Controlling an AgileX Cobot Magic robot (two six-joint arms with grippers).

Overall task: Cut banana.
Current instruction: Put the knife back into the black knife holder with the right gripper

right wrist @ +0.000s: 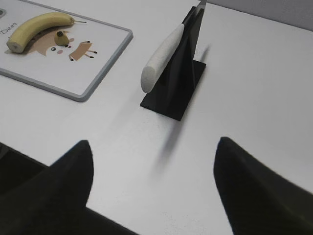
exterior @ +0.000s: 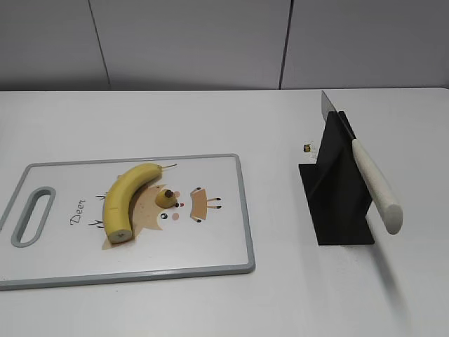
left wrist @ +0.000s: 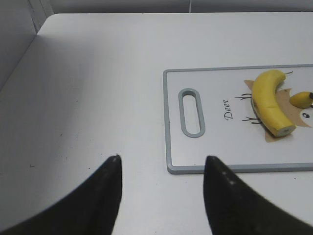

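1. The banana [exterior: 129, 200] lies on the board [exterior: 210, 261] in the left half of the counter, nearer the front edge than the back. It seems already cut at one end; a small piece [exterior: 167, 197] lies just beside it.
2. Its long axis runs from the cut end, which points to the front edge, up and curving to the right toward the thin stem.
3. The knife [exterior: 372, 179] rests in a black stand [exterior: 335, 203] in the right half, well apart from the board. Its pale handle slants toward the front right corner.
4. The left gripper [left wrist: 161, 169] is open and holds nothing. It hovers at the left end of the board, and the banana lies ahead of it and to its right.
5. The right gripper [right wrist: 154, 156] is also open and empty. The knife handle is straight ahead of its fingers.
6. I judge that the right arm is nearer to the knife and should take the handle first, while the left arm is nearer to the banana and could steady it.
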